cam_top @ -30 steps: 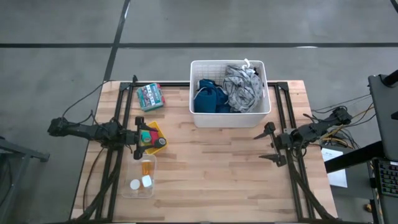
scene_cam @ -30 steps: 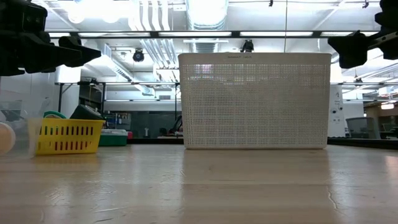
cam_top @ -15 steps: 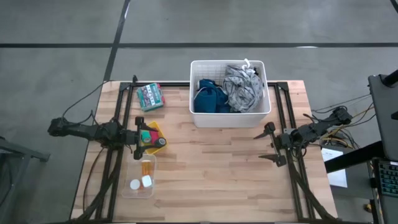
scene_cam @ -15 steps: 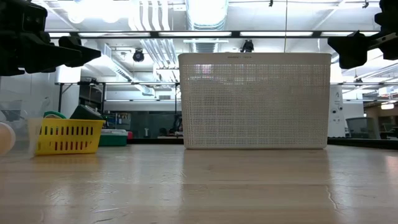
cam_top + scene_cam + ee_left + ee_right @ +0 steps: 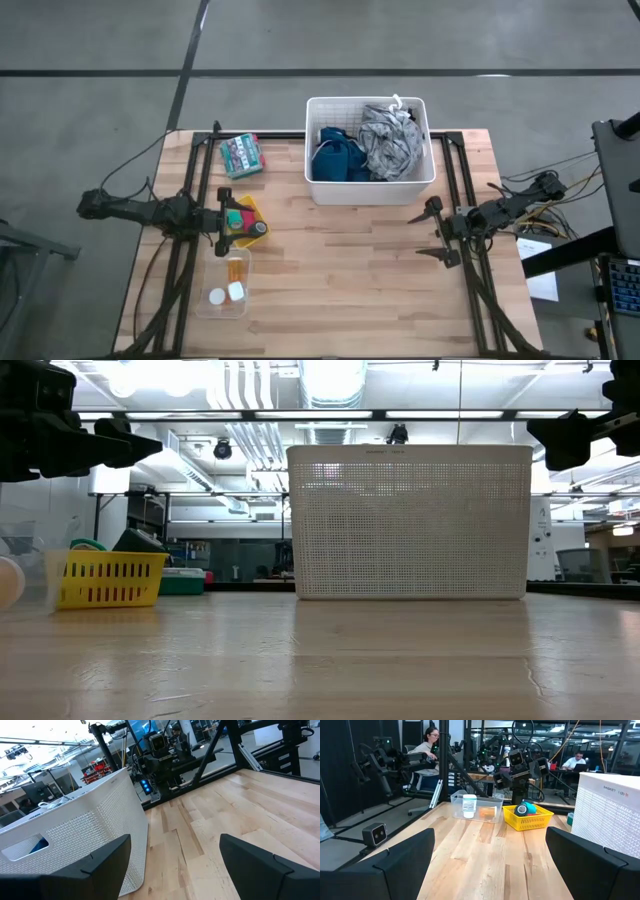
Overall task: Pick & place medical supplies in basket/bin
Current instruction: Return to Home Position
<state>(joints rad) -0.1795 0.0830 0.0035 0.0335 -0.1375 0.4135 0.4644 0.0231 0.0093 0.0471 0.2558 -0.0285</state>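
White plastic with slotted walls makes the tub [image 5: 370, 190], which stands at the upper centre of the high view on the wooden table [image 5: 340, 270]. Inside it lie the dark blue garment [image 5: 335, 160] on the left and the grey-white patterned cloth [image 5: 390, 142] on the right, touching each other. In the low view the tub's wall hides both. At the left centre of the high view the yellow tray [image 5: 251, 206] holds the tape rolls [image 5: 257, 228]. The left gripper [image 5: 222, 222] hangs over the tray's left edge and covers a part of it. Its fingers are spread wide and hold nothing. Just below the tray in the picture is the clear box [image 5: 225, 310], with the orange pill bottle [image 5: 236, 268] and two small white pieces [image 5: 218, 296] in it. The green patterned packet [image 5: 241, 155] lies alone at the upper left of the table. The right gripper [image 5: 430, 230] is at the right centre, below the tub's right corner and apart from it, with its fingers also wide and empty. In the low view both grippers show high above the table top. Beyond the table, in the right wrist view, a person [image 5: 427, 742] sits at the upper left.
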